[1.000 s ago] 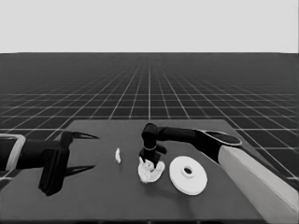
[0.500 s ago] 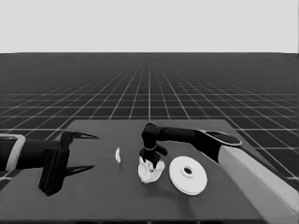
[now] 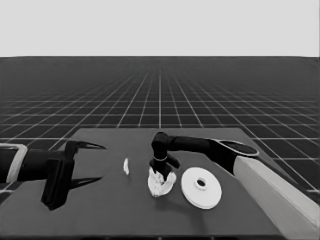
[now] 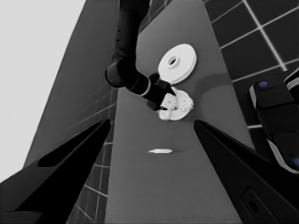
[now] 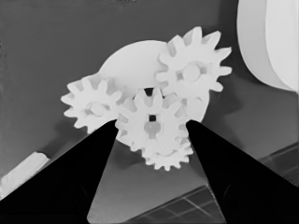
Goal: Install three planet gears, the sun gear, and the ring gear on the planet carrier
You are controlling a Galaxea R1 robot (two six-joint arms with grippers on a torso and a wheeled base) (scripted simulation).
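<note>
The smaller round part (image 5: 131,60) lies at mid-table, seen in the head view (image 3: 159,186) under the right arm's tip. Three small toothed gears sit on it: one (image 5: 91,109), a second (image 5: 194,72) and a third (image 5: 166,156). A further gear (image 5: 152,123) sits in the middle, overlapping them, and my right gripper (image 5: 152,122) is shut on it, one finger against each side. The same gripper (image 3: 161,172) points straight down. The larger round part (image 3: 201,187) lies flat just right of the cluster. My left gripper (image 3: 92,163) waits open over the table's left end, holding nothing.
A thin white piece (image 3: 126,166) lies left of the gear cluster, between the two grippers. The right arm's pale grey part (image 3: 270,195) crosses the lower right. Dark machinery with blue lights (image 4: 275,116) shows past the table's edge in the left wrist view.
</note>
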